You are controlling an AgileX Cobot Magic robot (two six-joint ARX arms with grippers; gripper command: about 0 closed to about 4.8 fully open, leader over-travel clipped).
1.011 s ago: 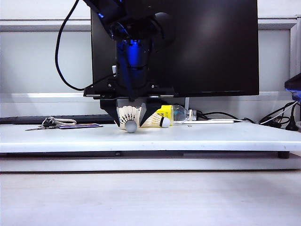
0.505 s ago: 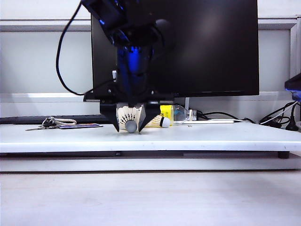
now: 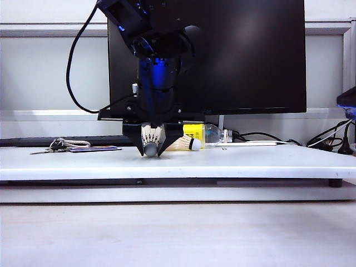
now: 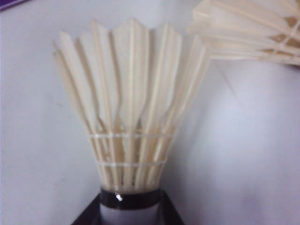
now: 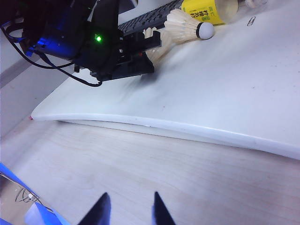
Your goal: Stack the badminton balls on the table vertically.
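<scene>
One badminton ball (image 3: 151, 135) lies on the white table (image 3: 250, 161) with its cork tip toward the front edge. My left gripper (image 3: 151, 150) is shut on that cork, its dark fingers (image 4: 89, 216) pressed to both sides below the black band. The feather cone (image 4: 131, 103) fills the left wrist view. A second badminton ball (image 3: 187, 144) lies on its side just to the right, also visible in the wrist views (image 4: 253, 33) (image 5: 185, 26). My right gripper (image 5: 130, 206) stands open and empty over the wood surface in front of the table.
A clear bottle with a yellow label (image 3: 203, 133) lies behind the second ball. Keys (image 3: 58, 144) and a purple flat item (image 3: 94, 148) sit at the left. A black monitor (image 3: 250, 55) stands behind, a keyboard (image 5: 150, 18) beside it, cables (image 3: 328, 142) at the right.
The left gripper's fingers have drawn together from wide apart onto the near ball's cork. The right arm has not moved.
</scene>
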